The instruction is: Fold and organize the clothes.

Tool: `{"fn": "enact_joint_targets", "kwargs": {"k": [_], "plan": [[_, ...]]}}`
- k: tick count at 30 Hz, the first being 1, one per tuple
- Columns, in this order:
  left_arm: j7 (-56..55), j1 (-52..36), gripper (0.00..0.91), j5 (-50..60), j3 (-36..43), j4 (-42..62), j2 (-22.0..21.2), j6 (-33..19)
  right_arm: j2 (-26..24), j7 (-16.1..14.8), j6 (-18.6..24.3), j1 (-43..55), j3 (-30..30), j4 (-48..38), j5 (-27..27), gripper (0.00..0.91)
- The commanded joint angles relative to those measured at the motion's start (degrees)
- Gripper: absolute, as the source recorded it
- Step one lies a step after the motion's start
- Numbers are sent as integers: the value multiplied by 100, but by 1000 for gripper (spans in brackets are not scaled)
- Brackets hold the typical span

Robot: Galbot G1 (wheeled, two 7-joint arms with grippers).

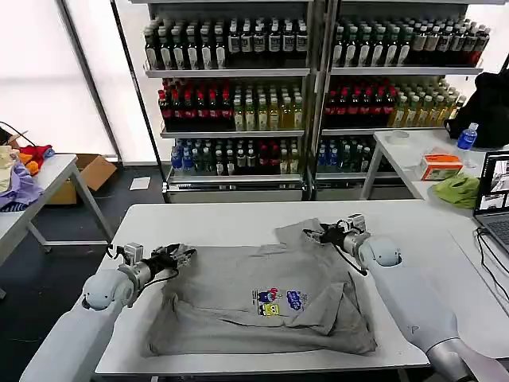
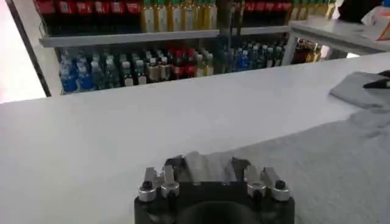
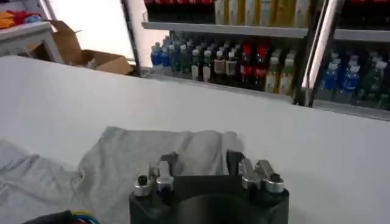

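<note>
Shirt: you are looking at one light grey shirt lying spread but rumpled across the middle of the white table, its multicoloured print facing up and its hem toward the near edge.
Sleeve: it is lying folded up at the shirt's far right corner, toward the shelves.
Left gripper: you are holding it low at the shirt's left edge; in the left wrist view a fold of grey cloth is sitting between the fingers, which are shut on it, so the claw is pinching the shirt.
Right gripper: you are holding it at the folded sleeve; in the right wrist view grey cloth is lying between the shut fingers, but you cannot tell whether they are actually clamping it.
Table: the shirt is covering most of its middle, and only strips along the far edge and the sides are lying bare.
Surroundings: shelves of bottles are standing behind the table; a laptop is sitting on a separate table to the right.
</note>
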Motion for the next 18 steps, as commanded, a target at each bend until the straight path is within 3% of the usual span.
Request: {"fn": "enact_joint_targets", "kwargs": {"k": [1,8,18], "plan": [[20,-115,10,53,103,231,-26,-39,19,26,-48,-43,22,64,97,0],[31,9,10,64,56,169,-1,-89,5,175,-81,-306,290,482,318,0],[-360,161,10,-507,-326,-645,48,-205,-230,578,-341,-1042,992,2206,1052,0]]}}
